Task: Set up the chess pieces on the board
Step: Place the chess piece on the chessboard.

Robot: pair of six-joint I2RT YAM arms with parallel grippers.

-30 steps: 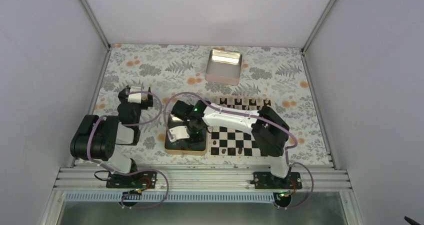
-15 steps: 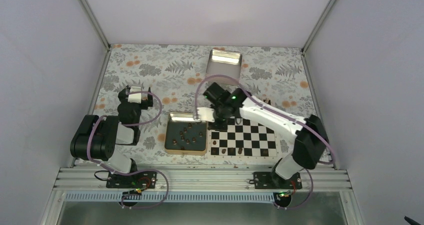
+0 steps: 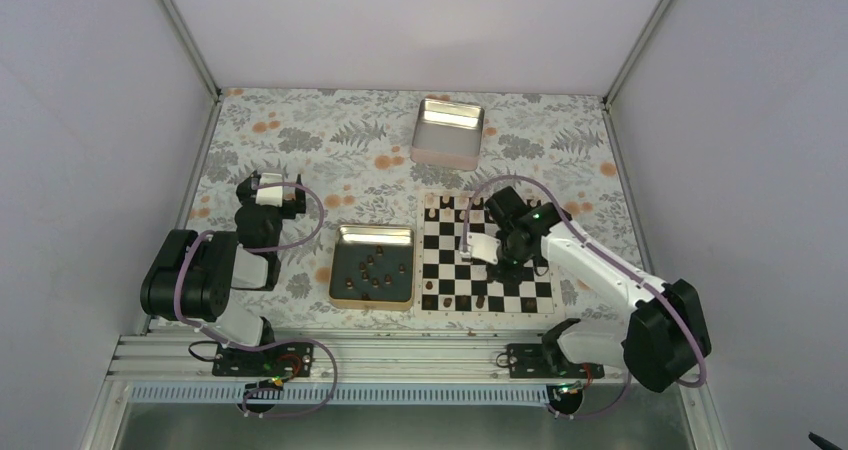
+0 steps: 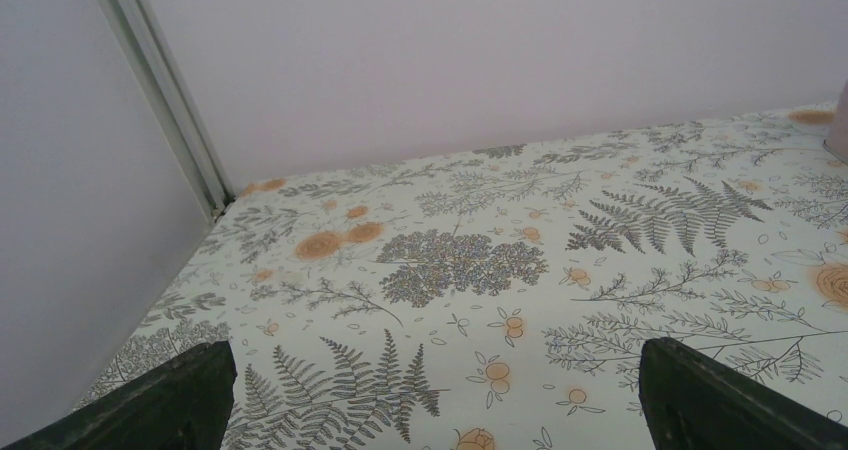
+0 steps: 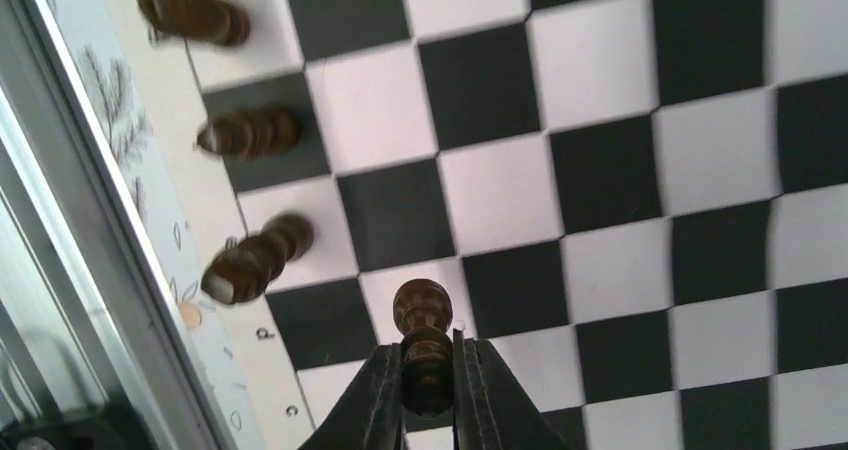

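Note:
The black-and-white board (image 3: pixel 446 257) lies right of centre on the table. My right gripper (image 5: pixel 427 348) hangs over its right half, also seen from above (image 3: pixel 497 253). It is shut on a dark brown chess piece (image 5: pixel 424 342) whose rounded head sticks out past the fingertips, above a white square. Several more dark pieces (image 5: pixel 250 133) stand along the board's near edge (image 3: pixel 452 299). Several further dark pieces (image 3: pixel 375 270) lie in the gold-rimmed tray (image 3: pixel 372 230) to the left of the board. My left gripper (image 4: pixel 440 415) rests far left over the patterned cloth, open and holding nothing.
A silver tin (image 3: pixel 448 130) stands at the back, beyond the board. The cage's metal frame (image 3: pixel 400 355) runs along the near edge, and grey walls close in both sides. The left arm (image 3: pixel 215 270) is folded near its base.
My right arm has swung from over the tray to the right, across the board, carrying the dark piece. The tray's contents now show. The left arm has not moved.

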